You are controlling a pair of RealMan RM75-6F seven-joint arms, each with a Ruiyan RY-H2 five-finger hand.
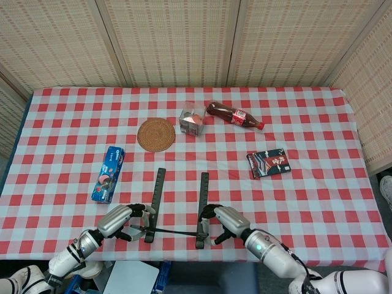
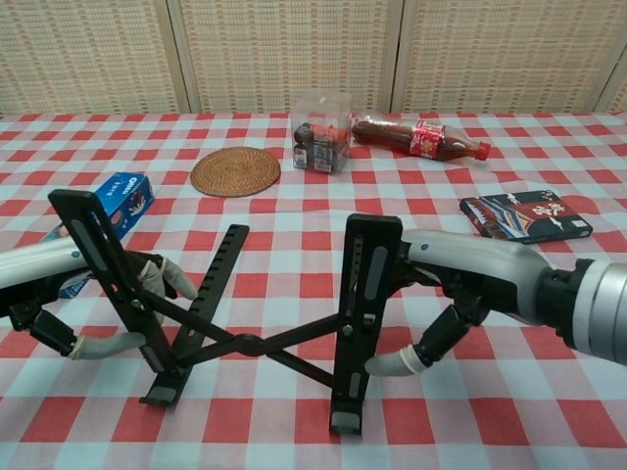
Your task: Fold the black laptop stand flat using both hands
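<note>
Black laptop stand (image 2: 255,323) sits at near edge of desk (image 1: 306,202), still spread open. Left hand (image 2: 88,304) grips left rail, right hand (image 2: 441,294) grips right rail. Next, I'd guess: push rails together w/ both.

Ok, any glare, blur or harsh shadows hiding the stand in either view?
Head view: sharp, even light, laptop stand small near the bottom edge. Chest view: stand crisp, soft shadows only, left hand cut off at the frame edge.

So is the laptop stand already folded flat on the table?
No, in the chest view the black laptop stand still stands open, both its arms raised and crossed struts spread.
</note>
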